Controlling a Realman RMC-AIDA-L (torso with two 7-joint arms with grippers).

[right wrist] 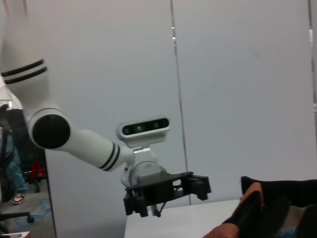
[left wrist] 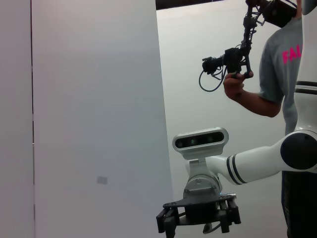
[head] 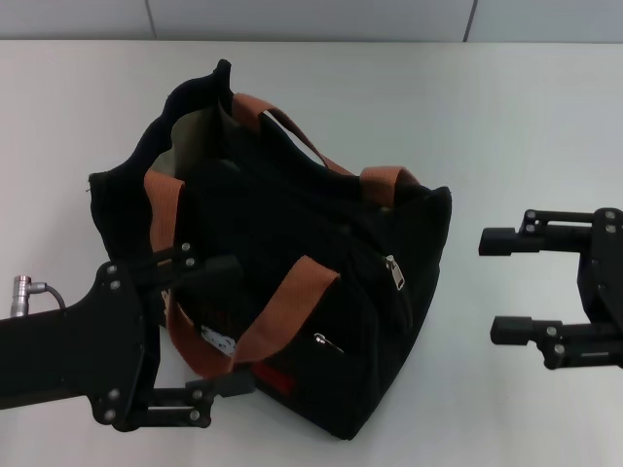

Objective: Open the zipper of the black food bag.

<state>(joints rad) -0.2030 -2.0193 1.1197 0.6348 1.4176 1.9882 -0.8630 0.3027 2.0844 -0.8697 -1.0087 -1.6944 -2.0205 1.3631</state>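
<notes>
Black food bag (head: 292,292) sits mid-table, mouth gaping at its far-left end. Zipper (head: 375,243) runs diagonally along the top between the handles; its silver pull (head: 394,271) lies at the near-right end. Right gripper (head: 506,284), jaws apart, empty, is nearer the pull. Left gripper (head: 219,326), jaws apart, straddles the bag's left end. Red label (head: 277,379) unreadable.
</notes>
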